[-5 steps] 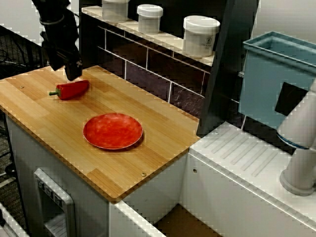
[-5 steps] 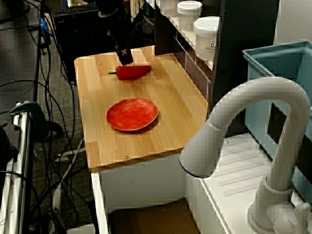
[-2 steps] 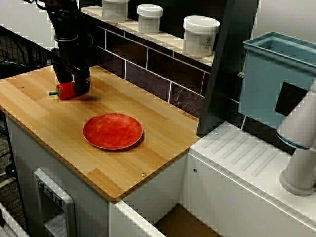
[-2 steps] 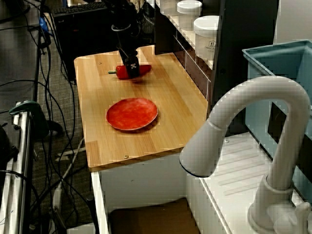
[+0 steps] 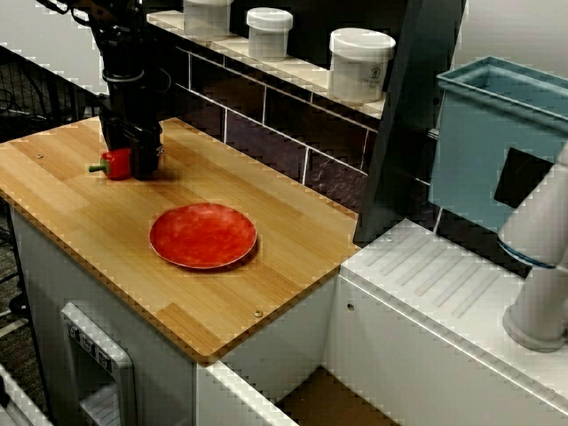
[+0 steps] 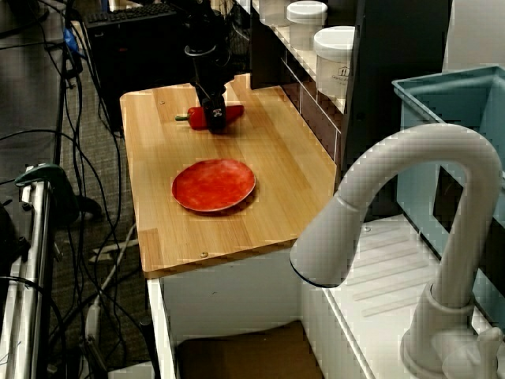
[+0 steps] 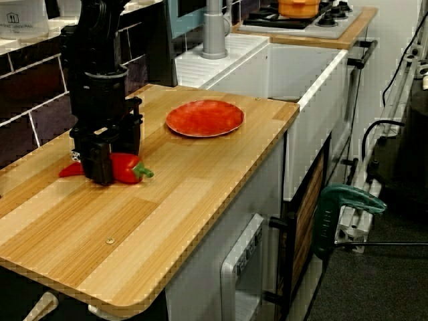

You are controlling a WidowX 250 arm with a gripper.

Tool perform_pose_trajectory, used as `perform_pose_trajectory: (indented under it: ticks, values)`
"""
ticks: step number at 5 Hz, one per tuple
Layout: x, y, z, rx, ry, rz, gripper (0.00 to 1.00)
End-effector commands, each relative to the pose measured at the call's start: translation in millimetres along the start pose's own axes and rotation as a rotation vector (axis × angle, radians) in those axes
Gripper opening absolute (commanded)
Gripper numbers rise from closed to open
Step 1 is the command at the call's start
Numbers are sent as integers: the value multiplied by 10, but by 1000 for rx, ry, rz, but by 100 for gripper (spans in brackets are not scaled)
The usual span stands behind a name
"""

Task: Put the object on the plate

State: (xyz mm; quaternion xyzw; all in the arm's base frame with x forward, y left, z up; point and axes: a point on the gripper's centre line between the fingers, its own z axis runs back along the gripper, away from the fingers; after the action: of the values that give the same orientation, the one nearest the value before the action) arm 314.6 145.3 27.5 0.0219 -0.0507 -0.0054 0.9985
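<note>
The object, a glossy red toy pepper (image 5: 116,163) (image 6: 234,112) (image 7: 125,167) with a green stem, lies on the wooden counter at its far left end. My gripper (image 5: 133,158) (image 6: 213,118) (image 7: 115,150) stands straight down over it, black fingers (image 7: 100,160) low on either side of its middle, jaws apart and open. Only the pepper's two ends show past the fingers. The plate (image 5: 202,235) (image 6: 214,185) (image 7: 204,118), round and red-orange, sits bare on the counter about a plate's width from the pepper.
White lidded jars (image 5: 360,64) stand on a shelf behind the counter (image 5: 80,213). A sink basin with a white faucet (image 6: 410,197) lies to the right, and a blue bin (image 5: 506,142) beyond it. Cables hang past the counter's left edge.
The gripper came almost straight down from above the pepper, so its fingers now straddle the pepper at counter level. The pepper and the plate have stayed put.
</note>
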Motion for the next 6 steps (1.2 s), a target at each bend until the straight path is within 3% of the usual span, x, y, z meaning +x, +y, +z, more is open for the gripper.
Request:
perform_pose_trajectory:
  ticks: [1,2,3,4,6]
  values:
    - [-54,-110,513,-42,-39,-59,0]
    - [-129,-244,786,-80,-60,-79,0]
    - [-179,-409,887,-104,-71,-119,0]
    - [-151,-721,828,-101,-83,-151,0]
    - [-153,-1199,797,-151,-42,-229,0]
